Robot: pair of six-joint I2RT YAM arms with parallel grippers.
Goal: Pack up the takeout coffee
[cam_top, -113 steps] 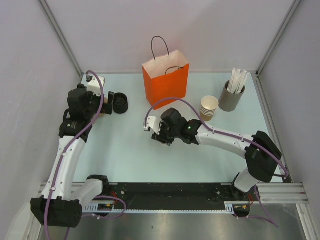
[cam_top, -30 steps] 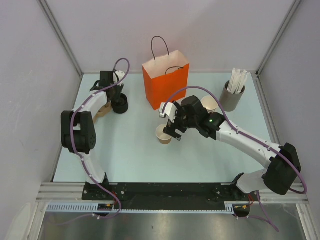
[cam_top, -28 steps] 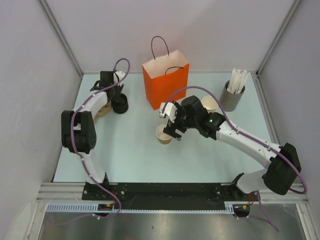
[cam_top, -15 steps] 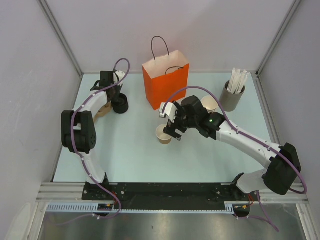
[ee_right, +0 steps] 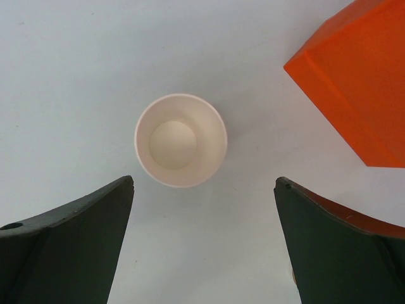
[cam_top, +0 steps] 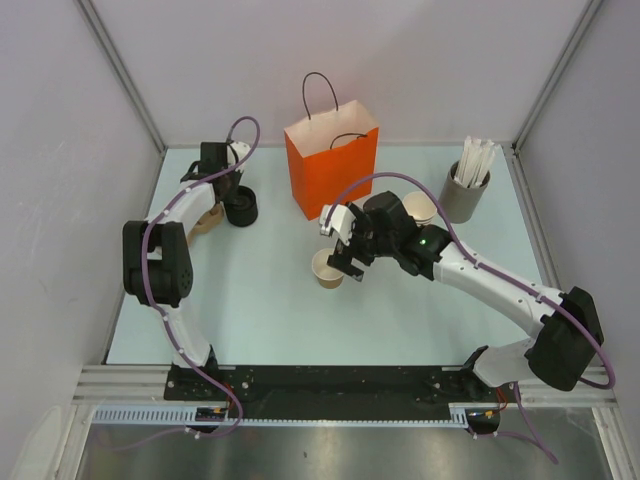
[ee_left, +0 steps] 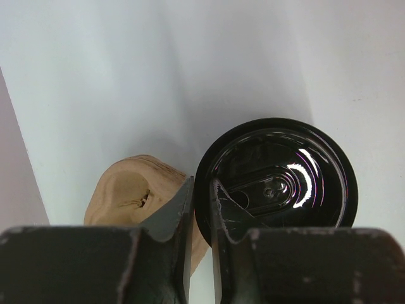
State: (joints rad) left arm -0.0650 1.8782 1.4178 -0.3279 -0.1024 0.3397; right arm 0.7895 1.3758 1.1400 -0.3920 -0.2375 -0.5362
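The tan paper cup point(cam_top: 327, 270) stands upright and uncovered mid-table, its pale inside point(ee_right: 180, 140) facing the right wrist camera. My right gripper point(cam_top: 341, 258) hovers over it, open wide point(ee_right: 204, 182), the cup just ahead of its fingertips and untouched. At the back left sits the round black lid point(cam_top: 241, 209). My left gripper point(cam_top: 231, 194) is down on its near-left edge. In the left wrist view the two fingers point(ee_left: 201, 183) pinch the rim of the lid point(ee_left: 285, 171), one outside and one inside.
An orange paper bag point(cam_top: 332, 165) with black handles stands open at the back centre, its corner point(ee_right: 354, 82) beside the right finger. A stack of tan cups point(cam_top: 421, 212) and a grey cylinder of white sticks point(cam_top: 462, 195) stand back right. A tan rounded piece point(ee_left: 126, 193) lies left of the lid.
The left gripper's fingers have drawn together onto the lid's rim. The left arm has come down to the lid, and the right gripper has let go of the cup and risen.
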